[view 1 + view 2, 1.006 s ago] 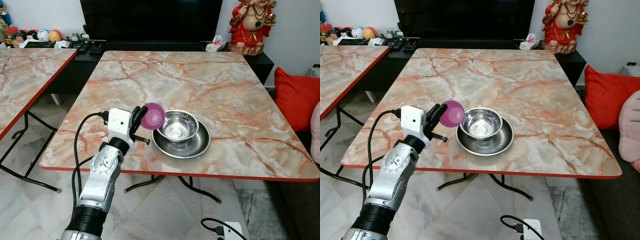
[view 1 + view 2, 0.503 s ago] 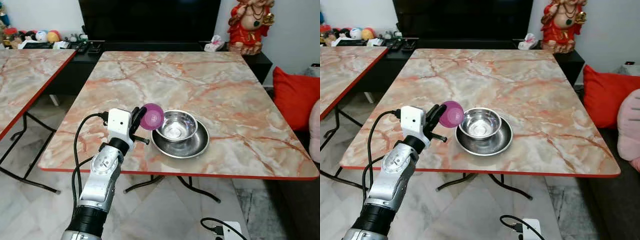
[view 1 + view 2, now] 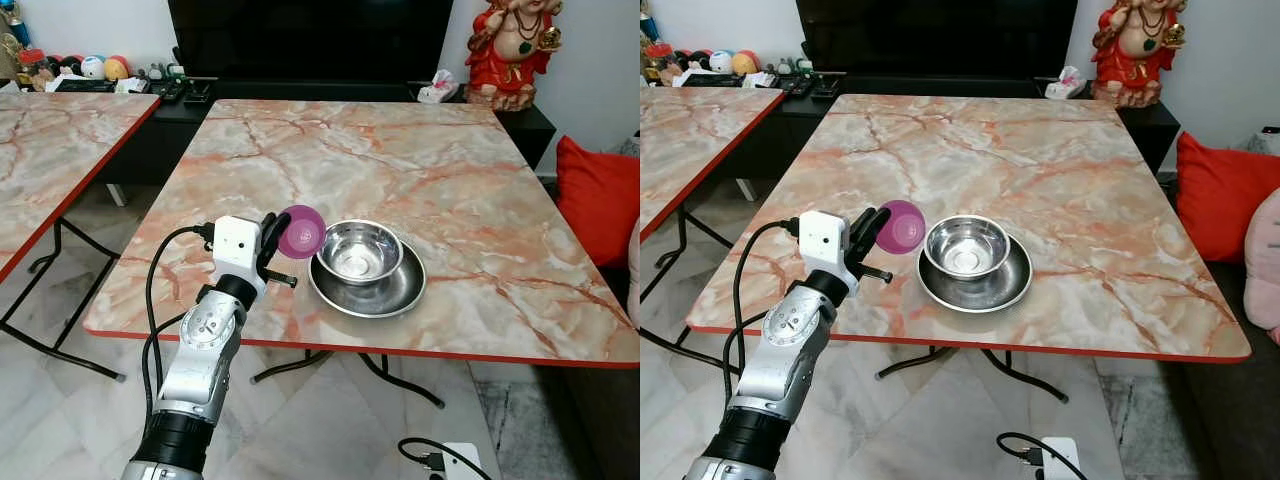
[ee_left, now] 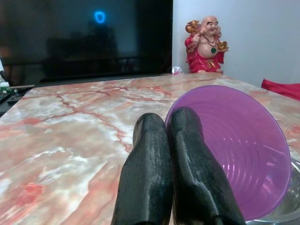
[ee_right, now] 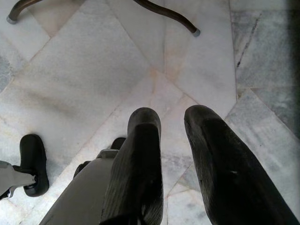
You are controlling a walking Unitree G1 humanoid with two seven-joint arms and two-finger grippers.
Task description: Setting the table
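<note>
Left eye view: left gripper (image 3: 283,232), jaws pinching purple cup's (image 3: 302,231) rim, hovered beside steel bowl (image 3: 359,251) near worktop's (image 3: 480,190) front edge.

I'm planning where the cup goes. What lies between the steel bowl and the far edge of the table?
Bare marble tabletop in the head views, all the way from the steel bowl.

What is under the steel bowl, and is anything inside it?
The steel bowl sits on a wider steel plate on the marble table. Its inside looks empty. The purple cup, pinched by the left gripper, hides a bit of the bowl's left rim in the left eye view.
</note>
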